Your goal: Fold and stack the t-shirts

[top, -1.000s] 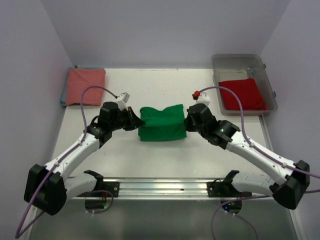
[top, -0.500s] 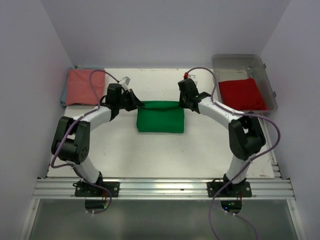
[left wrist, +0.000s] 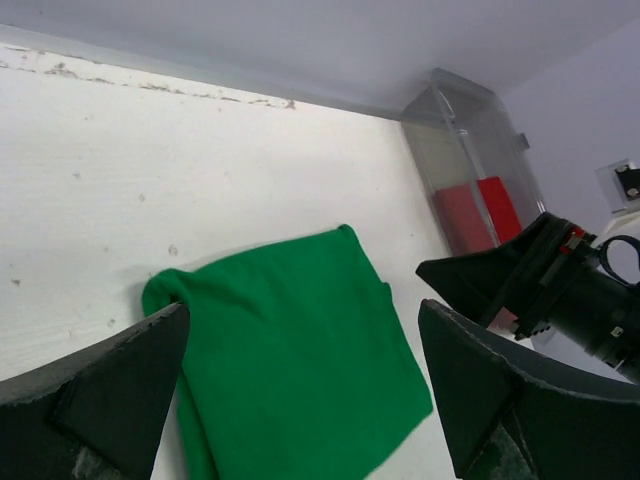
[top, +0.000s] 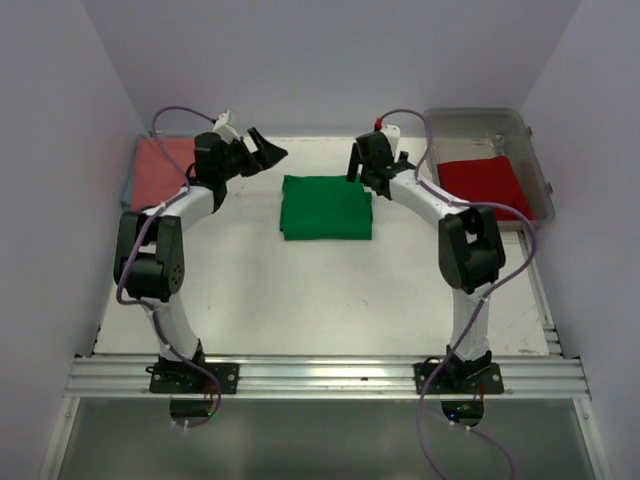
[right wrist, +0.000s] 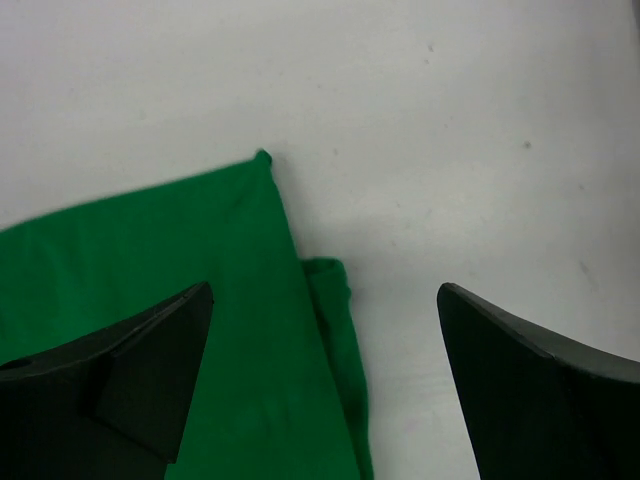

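The green t-shirt [top: 325,207] lies folded into a flat rectangle in the middle of the table. My left gripper [top: 262,150] is open just off its far left corner, holding nothing. My right gripper [top: 357,172] is open at its far right corner, also empty. In the left wrist view the green t-shirt [left wrist: 300,340] spreads below the left gripper [left wrist: 303,315]. The right wrist view shows the green t-shirt's [right wrist: 150,300] right edge under the right gripper [right wrist: 325,295]. A pink t-shirt [top: 160,165] lies folded at the far left. A red t-shirt [top: 485,187] lies in the bin.
A clear plastic bin [top: 475,115] stands at the far right and holds the red t-shirt; its wall [left wrist: 455,110] also shows in the left wrist view. The pink t-shirt rests on a blue-edged mat by the left wall. Both arms reach toward the back wall.
Both grippers carried the green t-shirt's edge toward the back, folding it over, then let go and opened. The shirt now lies flatter and farther back.
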